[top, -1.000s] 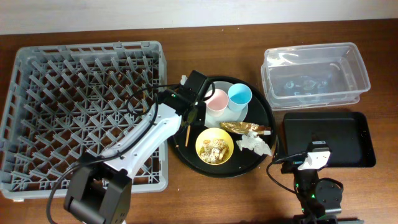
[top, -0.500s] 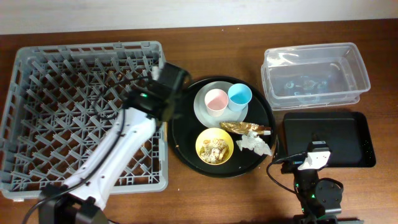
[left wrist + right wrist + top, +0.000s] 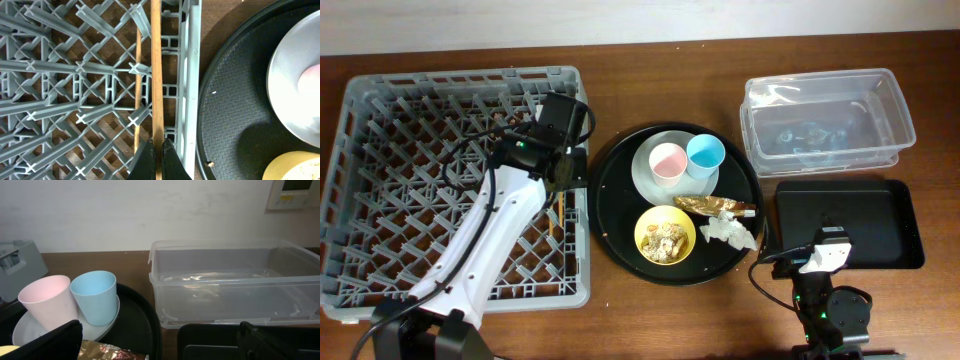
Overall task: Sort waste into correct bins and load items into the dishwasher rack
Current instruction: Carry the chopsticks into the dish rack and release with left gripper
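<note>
A wooden chopstick, seemingly light, stiff and slip-prone, sits clamped near one end in the left jaws above the dishwasher rack (image 3: 75, 75); right jaws gape.

A dark brown wooden tabletop (image 3: 650, 320) with visible grain fills the scene, evenly lit, without hard shadows. Behind its far edge rises a plain off-white wall (image 3: 150, 210), faintly scuffed. A small pale panel (image 3: 295, 192) is mounted on it, upper right.
</note>
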Controlling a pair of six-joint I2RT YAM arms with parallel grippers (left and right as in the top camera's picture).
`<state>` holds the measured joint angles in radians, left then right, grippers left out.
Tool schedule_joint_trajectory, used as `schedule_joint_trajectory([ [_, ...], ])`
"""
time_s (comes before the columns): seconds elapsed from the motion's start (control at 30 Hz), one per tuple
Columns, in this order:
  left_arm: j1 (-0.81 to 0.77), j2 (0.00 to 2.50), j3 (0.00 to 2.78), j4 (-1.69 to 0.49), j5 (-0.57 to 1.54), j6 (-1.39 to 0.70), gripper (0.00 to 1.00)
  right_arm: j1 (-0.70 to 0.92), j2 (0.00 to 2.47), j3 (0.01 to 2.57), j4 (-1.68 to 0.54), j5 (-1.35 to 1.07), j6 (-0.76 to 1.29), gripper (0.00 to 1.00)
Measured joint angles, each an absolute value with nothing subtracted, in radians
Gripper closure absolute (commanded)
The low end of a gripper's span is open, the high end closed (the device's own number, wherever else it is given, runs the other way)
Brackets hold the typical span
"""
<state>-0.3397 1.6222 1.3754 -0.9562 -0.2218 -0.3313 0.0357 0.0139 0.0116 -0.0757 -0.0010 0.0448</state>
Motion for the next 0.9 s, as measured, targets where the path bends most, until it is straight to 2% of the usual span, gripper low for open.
schedule_joint_trajectory([
  [0.7, -0.340, 1.623, 1.111, -0.654, -0.282, -0.276, 0.98, 0.036, 0.014, 0.012, -0.076, -0.001, 0.044, 0.01],
  [0.9, -0.340, 1.623, 1.101, -0.642, -0.282, -0.238, 0.98, 0.036, 0.014, 0.012, -0.076, -0.001, 0.045, 0.01],
])
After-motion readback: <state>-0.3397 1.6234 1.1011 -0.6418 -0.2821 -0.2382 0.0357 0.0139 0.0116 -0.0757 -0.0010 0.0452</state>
